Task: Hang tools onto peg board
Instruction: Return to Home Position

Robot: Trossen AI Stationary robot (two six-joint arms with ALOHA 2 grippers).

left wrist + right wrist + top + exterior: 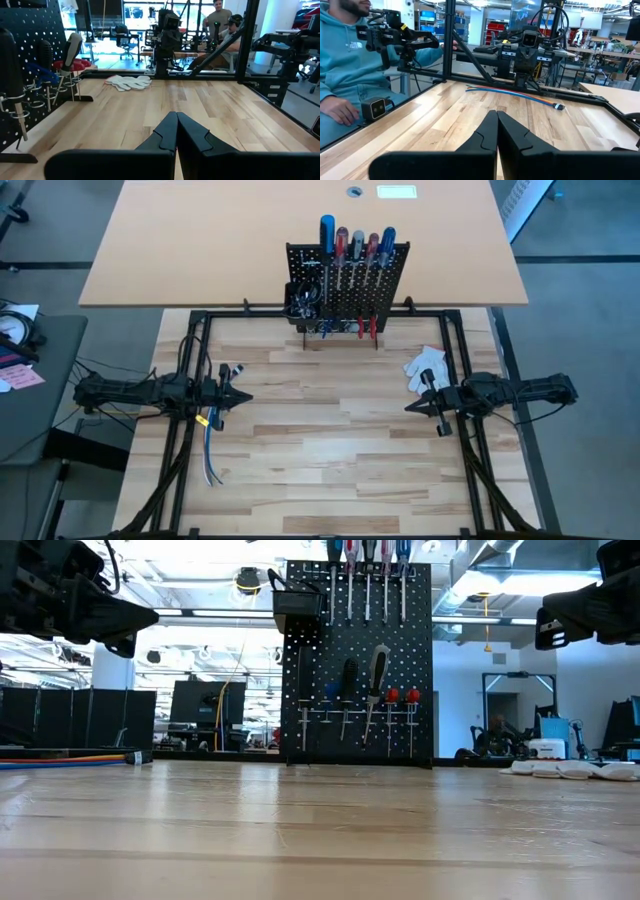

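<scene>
Well, both arms hang level above the light wooden desk (330, 470), one at each side, tips pointing inward at one another and well apart. The left fingers (238, 395) are on the left side, the right fingers (412, 407) on the right. Each wrist view shows its own pair pressed tightly together with nothing between them: the left fingers (167, 136) and the right fingers (487, 135) alike.

The peg board (350, 275) stands upright at the far middle of the desk, between the two arms and beyond them. A row of screwdrivers (357, 242) with blue and red handles stands in its top rail. Lower on the panel hang a black-handled screwdriver (349, 675) and red-handled pliers (402, 696), among other small tools. The black box bin (303, 298) sits on the board's left side.

A white glove (426, 366) lies on the desk at the right, just beyond the right arm's tip. A bundle of loose cables (210, 445) lies at the left, running toward the near edge under the left arm. Off the desk, beyond its near edge, a person in a teal hoodie (350, 65) sits.
</scene>
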